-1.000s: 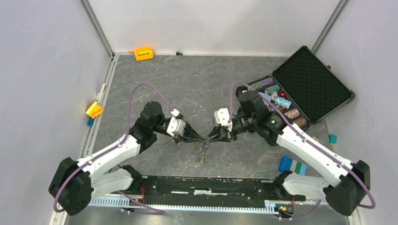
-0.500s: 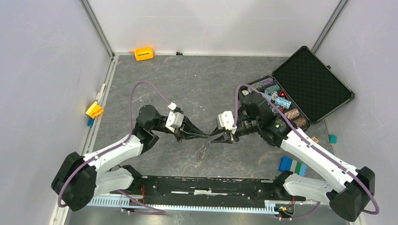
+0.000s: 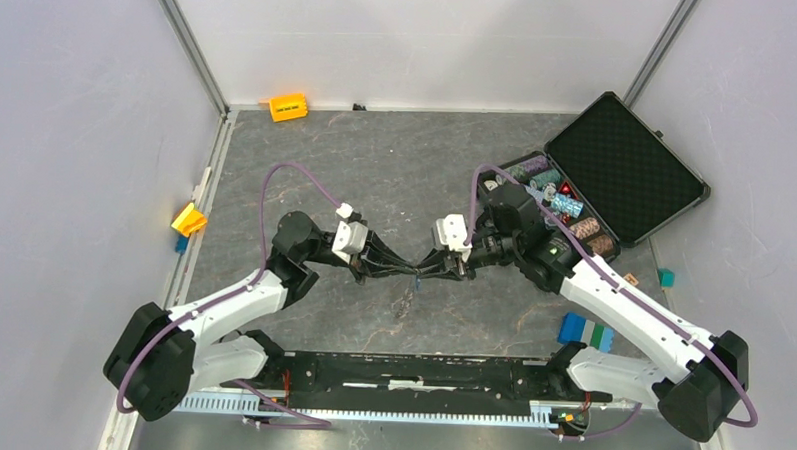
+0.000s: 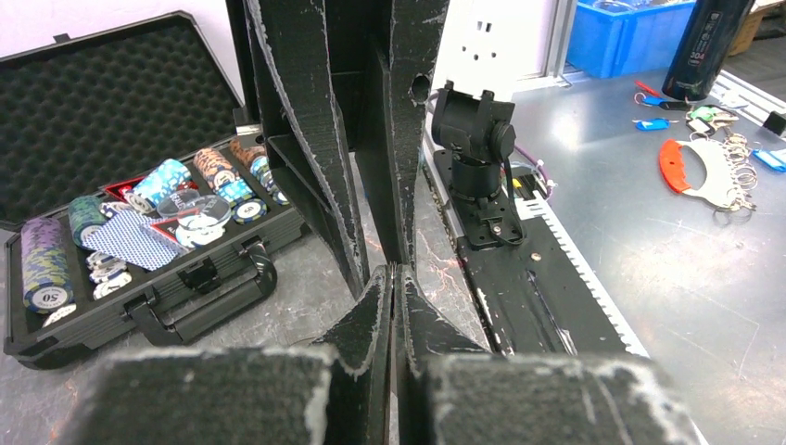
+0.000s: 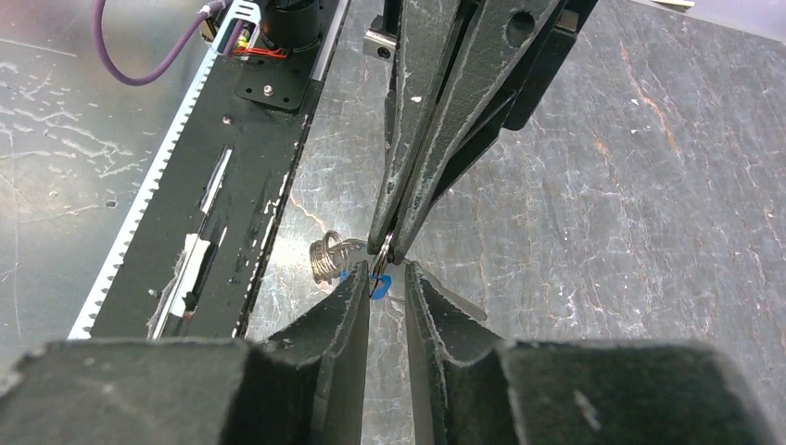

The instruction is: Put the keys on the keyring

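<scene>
The coiled keyring (image 5: pixel 324 259) hangs over the middle of the table (image 3: pixel 376 174), pinched at its edge by the left gripper (image 5: pixel 387 243), whose fingers are pressed tight together. A small blue piece (image 5: pixel 379 284) shows just beside it. The right gripper (image 5: pixel 386 278) meets them from the right, its jaws slightly apart and visibly clamping nothing. An open chip case (image 3: pixel 617 168) lies far right

place: robotics lab | cues: white-panelled test cell (image 3: pixel 66 173), steel bench (image 4: pixel 667 269), blue storage bins (image 4: pixel 621 32)
</scene>
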